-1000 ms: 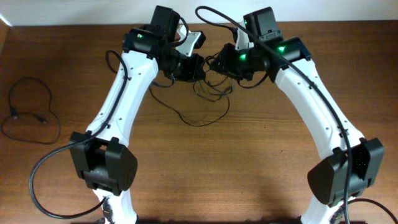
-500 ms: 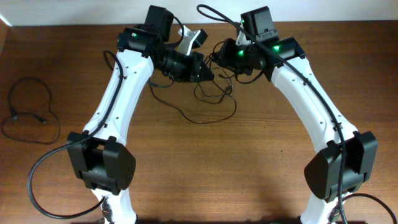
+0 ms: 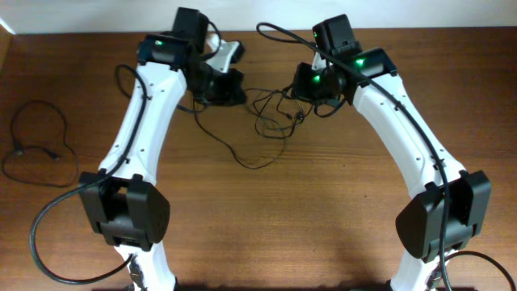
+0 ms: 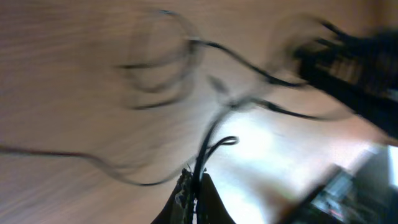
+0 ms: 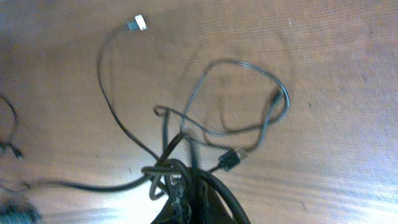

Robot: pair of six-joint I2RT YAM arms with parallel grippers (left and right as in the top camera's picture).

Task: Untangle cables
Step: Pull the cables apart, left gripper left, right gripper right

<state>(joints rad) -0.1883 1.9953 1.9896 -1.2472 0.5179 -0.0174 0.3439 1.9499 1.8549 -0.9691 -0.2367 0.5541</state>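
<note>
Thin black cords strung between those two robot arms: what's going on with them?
A tangle of thin black cords with small plugs is being worked on by a two-armed robot. The left gripper is shut on one strand, and the right gripper is shut on the knotted clump. The cords run between the two, with loose loops lying on the brown wooden table. The knot is not yet undone.

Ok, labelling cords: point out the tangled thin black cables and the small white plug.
tangled thin black cables (image 5: 165,168): right wrist view, knotted middle.
small white plug (image 5: 135,24): right wrist view, its tip.
</note>
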